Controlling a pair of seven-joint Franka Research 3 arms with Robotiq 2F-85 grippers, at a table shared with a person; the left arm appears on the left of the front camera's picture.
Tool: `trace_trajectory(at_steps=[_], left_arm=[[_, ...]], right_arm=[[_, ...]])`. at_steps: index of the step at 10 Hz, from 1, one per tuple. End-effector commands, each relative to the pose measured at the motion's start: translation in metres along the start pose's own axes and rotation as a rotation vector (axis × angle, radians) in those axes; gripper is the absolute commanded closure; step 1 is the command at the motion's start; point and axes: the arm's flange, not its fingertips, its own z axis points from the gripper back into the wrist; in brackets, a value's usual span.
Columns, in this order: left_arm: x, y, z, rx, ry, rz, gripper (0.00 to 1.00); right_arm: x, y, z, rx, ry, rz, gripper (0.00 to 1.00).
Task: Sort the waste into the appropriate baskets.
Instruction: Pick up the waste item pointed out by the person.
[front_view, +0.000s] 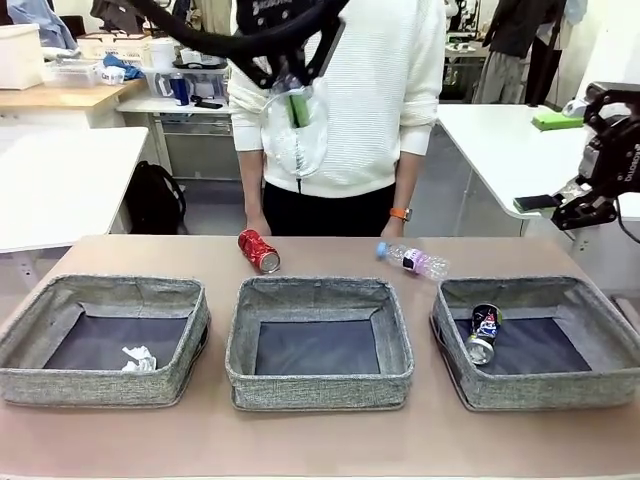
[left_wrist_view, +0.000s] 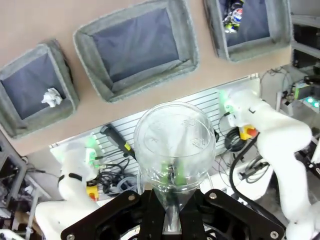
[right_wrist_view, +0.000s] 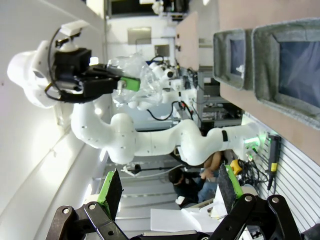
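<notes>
You have three baskets in one row along the near edge of the bench (front_view: 320, 440): left basket (front_view: 90, 385), middle basket (front_view: 320, 390), right basket (front_view: 540, 390). The paper wad (front_view: 138, 358) lies in the left basket, toward its near right corner. One can (front_view: 483, 333) lies in the right basket, at its left wall. Behind the middle basket, near the far edge, lies the other can (front_view: 259, 250). The bottle (front_view: 415, 261) lies to its right, behind the gap between middle and right baskets. The cup (front_view: 298, 140) hangs high over the far edge, between the fingers of the left gripper (front_view: 293, 100).

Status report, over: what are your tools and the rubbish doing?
Left tool shut on clear plastic cup, held high. Right tool open, empty. Red can, bottle on table; person's hand near can.
</notes>
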Motion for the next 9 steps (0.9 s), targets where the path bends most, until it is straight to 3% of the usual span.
trace_trajectory(at_steps=[1,9], left_arm=[[-0.001,-0.018,0.011,-0.003,-0.015,-0.01,0.99],[-0.004,-0.018,0.007,-0.018,-0.012,-0.027,0.99]], right_arm=[[0.0,0.002,0.0,0.023,0.0,0.014,0.0],[0.0,0.002,0.0,0.023,0.0,0.014,0.0]])
